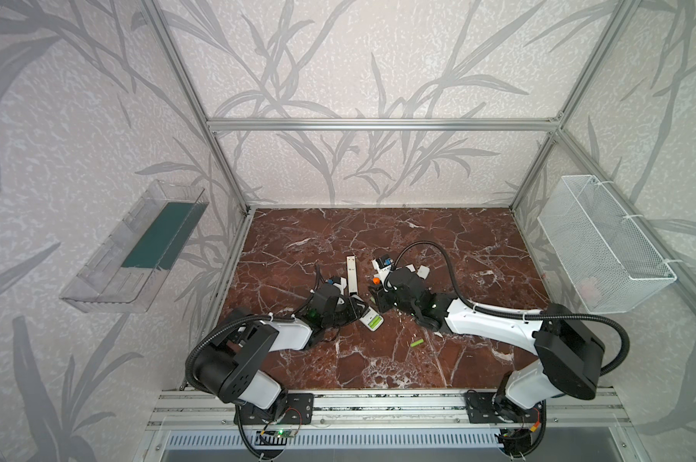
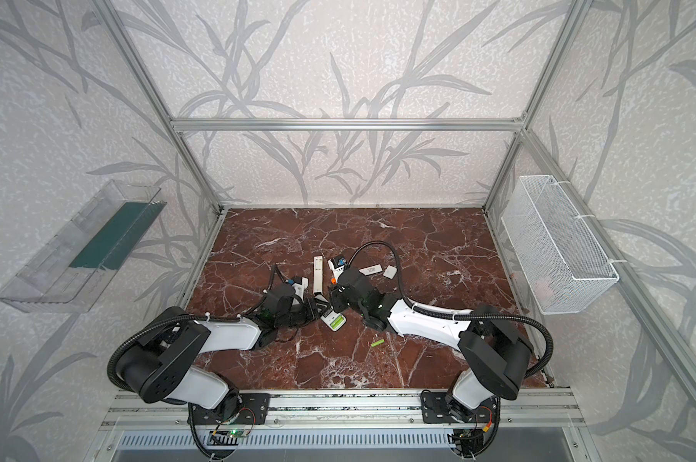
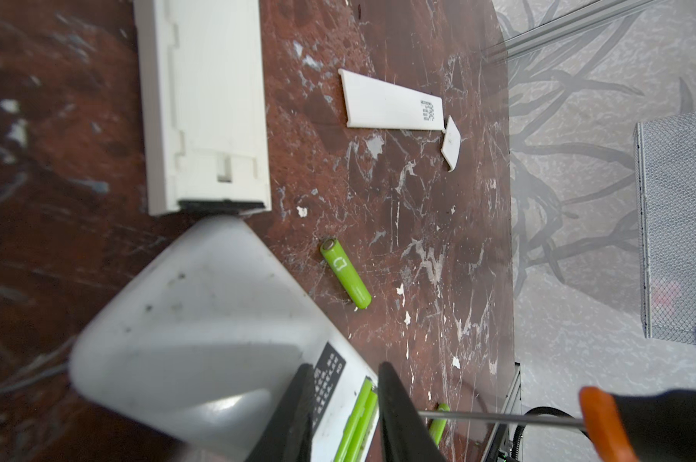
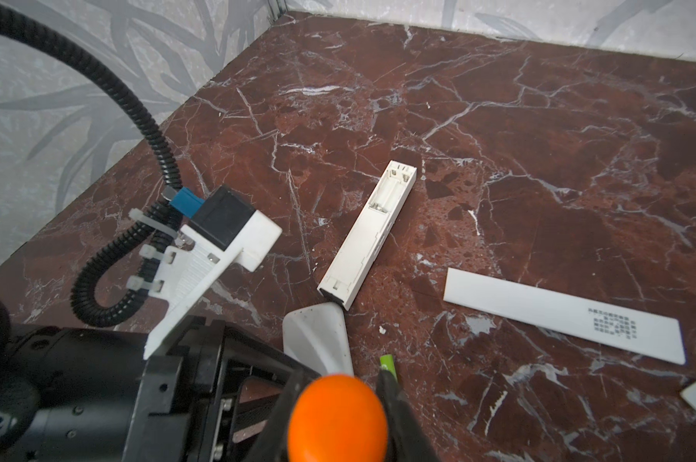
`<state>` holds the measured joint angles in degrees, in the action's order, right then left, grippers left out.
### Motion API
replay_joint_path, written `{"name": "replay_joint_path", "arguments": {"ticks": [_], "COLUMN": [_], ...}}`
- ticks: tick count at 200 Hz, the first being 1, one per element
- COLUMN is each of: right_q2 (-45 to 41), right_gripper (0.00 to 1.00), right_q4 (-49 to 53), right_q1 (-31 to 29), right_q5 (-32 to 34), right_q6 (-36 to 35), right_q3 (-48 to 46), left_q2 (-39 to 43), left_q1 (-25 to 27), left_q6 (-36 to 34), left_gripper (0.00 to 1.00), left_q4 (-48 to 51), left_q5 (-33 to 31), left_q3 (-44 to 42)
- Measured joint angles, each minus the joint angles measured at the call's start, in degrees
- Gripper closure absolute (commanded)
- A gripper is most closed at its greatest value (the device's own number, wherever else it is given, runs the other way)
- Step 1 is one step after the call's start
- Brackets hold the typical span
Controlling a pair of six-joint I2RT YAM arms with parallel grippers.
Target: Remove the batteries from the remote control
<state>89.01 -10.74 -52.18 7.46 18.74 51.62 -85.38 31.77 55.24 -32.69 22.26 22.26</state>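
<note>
Left gripper [image 3: 343,374] open over white remote [image 1: 365,319] lower centre, green batteries [image 3: 358,420] inside, right gripper [image 4: 340,400] pinching orange-handled screwdriver [image 3: 604,424]

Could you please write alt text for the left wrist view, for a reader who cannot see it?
The left gripper is open over a grey remote whose open bay holds two green batteries. A screwdriver pokes in beside them; another battery lies loose on the marble table.
</note>
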Motion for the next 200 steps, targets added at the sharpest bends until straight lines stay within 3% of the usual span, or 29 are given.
{"name": "replay_joint_path", "arguments": {"ticks": [56, 85, 136, 200], "right_q2": [1.70, 2.21, 2.29, -1.29], "right_gripper": [1.00, 1.00, 1.00, 1.00], "right_q4": [-3.23, -6.64, -10.51, -11.85], "right_q1": [0.33, 0.46, 0.46, 0.09], "right_q5": [0.04, 0.04, 0.48, 3.26], "right_q6": [-1.62, -2.78, -3.65, -2.25], "right_q3": [-0.02, -0.94, -4.28, -9.33], "left_q2": [11.91, 15.10, 13.29, 6.38], "left_q1": [0.02, 1.03, 6.23, 6.64], "left_q6": [-1.64, 0.92, 5.97, 8.90], "left_gripper": [0.61, 0.61, 0.54, 0.60], "left_q4": [11.74, 14.47, 16.24, 16.85], "left_q5": [-1.27, -3.93, -6.56, -7.17], "left_q3": [1.22, 0.28, -1.25, 0.22]}}
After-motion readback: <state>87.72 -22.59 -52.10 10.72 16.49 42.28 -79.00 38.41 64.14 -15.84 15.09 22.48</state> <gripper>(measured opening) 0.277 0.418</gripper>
